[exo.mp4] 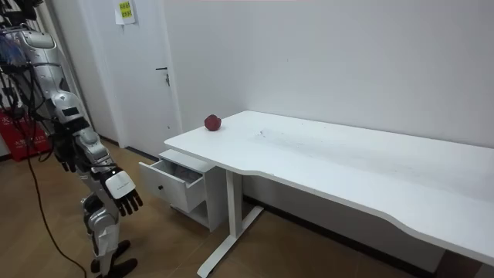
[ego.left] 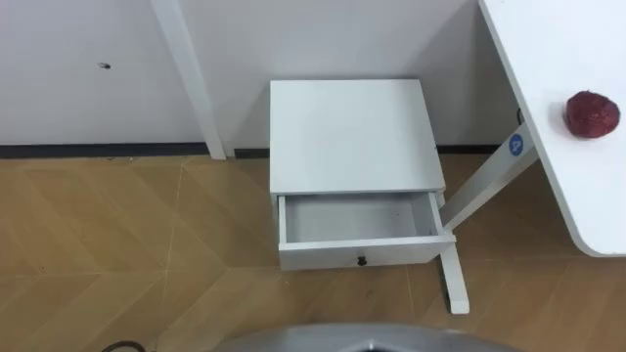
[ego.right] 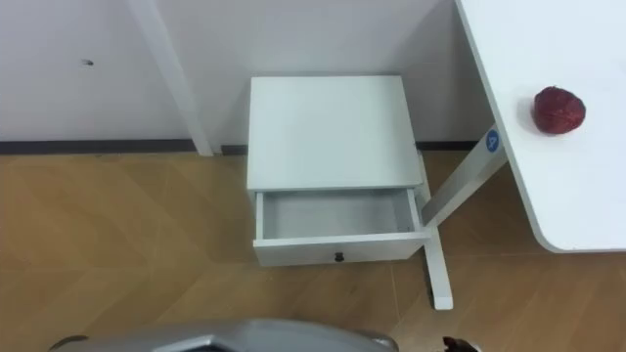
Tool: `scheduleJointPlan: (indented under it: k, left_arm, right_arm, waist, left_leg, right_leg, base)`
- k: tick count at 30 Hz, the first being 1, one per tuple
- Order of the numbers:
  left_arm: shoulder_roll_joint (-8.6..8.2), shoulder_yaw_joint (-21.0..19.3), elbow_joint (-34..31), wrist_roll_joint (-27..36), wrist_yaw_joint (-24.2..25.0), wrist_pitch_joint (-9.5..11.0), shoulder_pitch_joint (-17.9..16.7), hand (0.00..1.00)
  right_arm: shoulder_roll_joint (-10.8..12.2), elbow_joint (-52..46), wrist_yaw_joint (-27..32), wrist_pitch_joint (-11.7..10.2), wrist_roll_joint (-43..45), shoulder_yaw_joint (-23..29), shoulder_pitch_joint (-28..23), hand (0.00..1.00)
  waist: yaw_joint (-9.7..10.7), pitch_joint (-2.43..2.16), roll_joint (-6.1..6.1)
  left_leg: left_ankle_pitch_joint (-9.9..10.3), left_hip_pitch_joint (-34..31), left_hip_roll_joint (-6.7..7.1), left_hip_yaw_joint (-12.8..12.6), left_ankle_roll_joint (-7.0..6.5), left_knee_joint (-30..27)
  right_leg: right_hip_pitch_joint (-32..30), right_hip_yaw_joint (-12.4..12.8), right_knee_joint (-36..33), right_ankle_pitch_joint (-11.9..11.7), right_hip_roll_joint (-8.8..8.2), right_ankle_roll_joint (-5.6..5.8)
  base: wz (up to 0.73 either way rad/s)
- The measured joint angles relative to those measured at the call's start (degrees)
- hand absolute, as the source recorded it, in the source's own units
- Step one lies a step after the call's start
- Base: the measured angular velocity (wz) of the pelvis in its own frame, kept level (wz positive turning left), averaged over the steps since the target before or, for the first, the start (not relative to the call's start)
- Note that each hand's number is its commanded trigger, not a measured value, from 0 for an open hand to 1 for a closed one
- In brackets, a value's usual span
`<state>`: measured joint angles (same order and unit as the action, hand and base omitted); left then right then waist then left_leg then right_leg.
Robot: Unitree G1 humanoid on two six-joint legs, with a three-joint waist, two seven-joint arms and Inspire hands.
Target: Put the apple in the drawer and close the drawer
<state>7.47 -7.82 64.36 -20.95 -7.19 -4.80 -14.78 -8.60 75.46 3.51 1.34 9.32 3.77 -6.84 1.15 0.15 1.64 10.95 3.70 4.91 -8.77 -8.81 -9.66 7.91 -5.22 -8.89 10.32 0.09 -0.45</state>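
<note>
One hand [exo.mp4: 126,198] hangs low, fingers [exo.mp4: 136,205] prob. relaxed.

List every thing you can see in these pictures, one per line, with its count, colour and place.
apple: one, dark red, on the table near its end.
table: one, white, to the right of the cabinet.
cabinet: one, white, on the floor against the wall, beside the table's leg.
drawer: one, white with a dark knob, pulled open from the cabinet, empty.
door: one, white, beyond the cabinet in the room view.
floor: brown wood.
right hand: one, dark, hanging low, fingers relaxed.
left hand: one, dark, hanging by the robot's side, fingers relaxed.
</note>
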Motion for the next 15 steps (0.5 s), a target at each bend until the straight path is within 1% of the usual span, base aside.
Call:
scheduleJointPlan:
  k: [5, 7, 9, 10, 12, 13, 14, 15]
  left_arm:
    - [-0.04, 0.07, -0.07, 0.03, 0.1, 0.0, -0.06, 0.0]
    - [-0.04, 0.07, -0.19, 0.02, 0.1, 0.01, -0.05, 0.0]
    - [-0.02, 0.05, -0.19, 0.01, 0.09, 0.07, 0.53, 0.0]
    - [0.0, 0.0, -0.14, 0.01, 0.06, 0.14, 0.74, 0.0]
    - [-0.02, -0.68, 0.03, 0.03, 0.04, 0.3, 1.15, 0.0]
    - [0.05, -1.23, 0.08, 0.3, -0.19, 0.53, 1.36, 0.0]
    - [0.09, -1.91, 0.06, 0.79, -0.42, 1.21, 1.22, 0.0]
    - [0.09, -2.19, 0.02, 1.22, -0.65, 1.57, 1.3, 0.0]
  right_arm:
    - [-0.01, 0.0, 0.04, 0.0, -0.47, 0.0, -0.01, 0.0]
    - [-0.01, -0.02, 0.21, -0.02, -2.71, 0.0, 0.01, 0.0]
    - [0.02, -0.02, 0.85, -0.11, -5.84, 0.01, 0.03, 0.0]
    - [0.03, -0.02, 1.36, -0.27, -9.32, 0.25, 0.05, 0.0]
    - [0.11, -0.02, 1.77, -0.92, -14.26, 2.4, 0.12, 0.0]
    - [0.09, 0.0, 1.87, -1.46, -18.39, 3.7, 0.11, 0.0]
    - [0.07, 0.09, 1.94, -2.06, -24.18, 5.66, -0.41, 0.0]
    - [0.07, 0.01, 1.94, -2.33, -26.97, 6.76, -0.51, 0.0]
  waist:
    - [0.06, 0.03, -0.03]
    - [0.0, -0.04, -0.21]
    - [-0.05, 0.06, -0.09]
    - [-0.09, 0.07, -0.2]
    - [-0.15, 0.14, -0.26]
    - [-0.05, 0.15, -0.27]
    - [0.17, 0.16, -0.3]
    - [0.24, 0.17, -0.3]
  left_leg:
    - [0.0, 0.05, 0.0, -0.01, 0.0, -0.02]
    - [0.0, 0.03, 0.0, -0.02, 0.0, -0.05]
    - [0.0, 0.01, 0.0, -0.04, 0.0, -0.05]
    - [0.0, -0.01, 0.0, -0.09, 0.0, -0.06]
    - [0.0, -0.07, -0.01, -0.22, 0.0, -0.05]
    - [-0.01, -0.09, -0.02, -0.26, 0.0, -0.04]
    - [0.0, -0.04, -0.02, -0.31, 0.0, -0.05]
    - [0.0, -0.04, -0.02, -0.33, 0.0, -0.02]
  right_leg:
    - [0.03, 0.34, -0.01, 0.0, 0.0, 0.0]
    - [0.04, 0.34, 0.01, 0.0, 0.0, 0.0]
    - [0.04, 0.35, 0.03, 0.0, 0.0, 0.0]
    - [0.02, 0.42, 0.03, 0.0, 0.0, 0.0]
    - [-0.04, 0.44, 0.05, 0.0, 0.0, 0.0]
    - [-0.06, 0.37, 0.08, 0.0, 0.0, 0.0]
    - [-0.05, 0.33, 0.12, 0.0, 0.0, 0.0]
    - [-0.05, 0.29, 0.12, 0.0, 0.0, 0.0]
  base:
    - [0.0]
    - [0.0]
    - [0.0]
    - [0.0]
    - [-0.02]
    - [0.0]
    - [0.0]
    - [0.0]
